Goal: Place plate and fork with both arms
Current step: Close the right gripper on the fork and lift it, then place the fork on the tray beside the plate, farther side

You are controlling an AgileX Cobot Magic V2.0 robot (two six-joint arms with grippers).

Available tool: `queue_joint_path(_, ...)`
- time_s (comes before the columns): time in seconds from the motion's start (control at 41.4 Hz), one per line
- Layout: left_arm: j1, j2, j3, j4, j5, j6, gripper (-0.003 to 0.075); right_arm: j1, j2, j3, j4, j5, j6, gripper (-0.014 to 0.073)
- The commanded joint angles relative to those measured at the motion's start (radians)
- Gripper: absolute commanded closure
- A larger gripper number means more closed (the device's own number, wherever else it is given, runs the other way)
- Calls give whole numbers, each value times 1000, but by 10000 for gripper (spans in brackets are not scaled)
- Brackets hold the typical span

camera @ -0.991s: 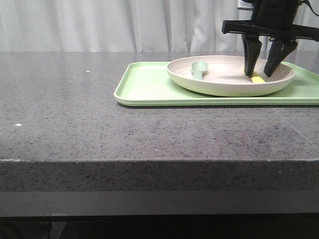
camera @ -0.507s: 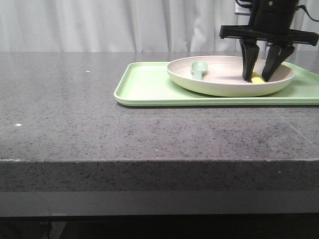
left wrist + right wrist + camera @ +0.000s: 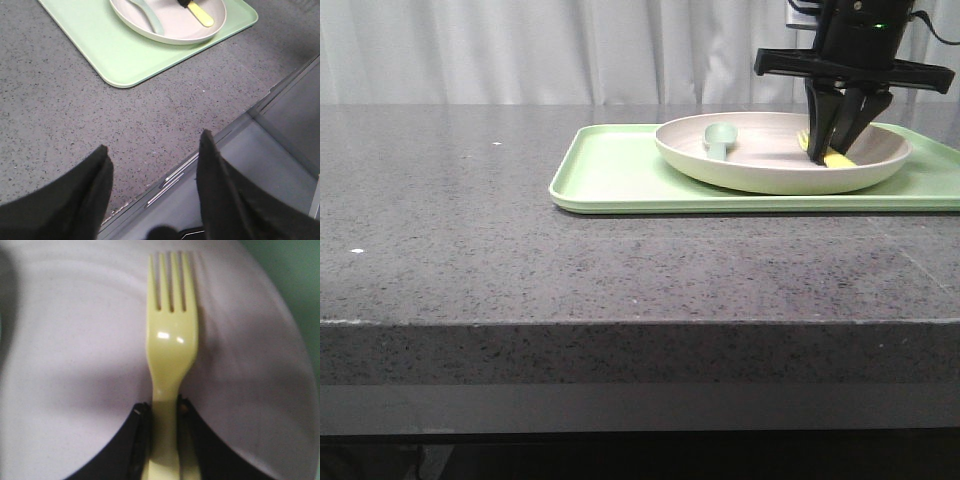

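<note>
The cream-beige plate (image 3: 770,170) sits on the light-green tray (image 3: 610,175) at the back right of the table. The pale-yellow fork (image 3: 171,345) lies in the plate's right part, also seen in the front view (image 3: 836,159) and the left wrist view (image 3: 201,15). My right gripper (image 3: 838,150) reaches down into the plate and is shut on the fork's handle; its fingers (image 3: 137,440) press both sides. My left gripper (image 3: 152,150) is open and empty over the table's near edge, far from the plate (image 3: 175,35).
A sage-green spoon (image 3: 719,138) lies in the plate's left part, also in the left wrist view (image 3: 150,17). The grey speckled table (image 3: 470,230) stretches left and front of the tray. Its front edge runs beneath my left gripper.
The right gripper's fingers have closed from wide apart onto the fork's handle in the plate. The plate, spoon and tray have not moved.
</note>
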Motion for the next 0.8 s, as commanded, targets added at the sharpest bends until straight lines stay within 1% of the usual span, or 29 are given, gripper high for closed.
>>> queue_joint_path(0.0,3,-6,-25,-57,-41,1,342,0,-68,-31,-1,102,-7,561)
queue_joint_path(0.217,3,-6,-25,-57,-41,1,342,-4,-162,-31,0,102,-51,561)
queue_joint_path(0.338,3,-6,-25,-57,-41,1,342,-28,-224,-31,0,102,-82,561)
queue_joint_path(0.556,3,-6,-25,-57,-41,1,342,-124,-308,-29,0,102,-119,561)
queue_joint_path(0.773,3,-6,-25,-57,-41,1,342,-208,-304,2,33,102,-168,561)
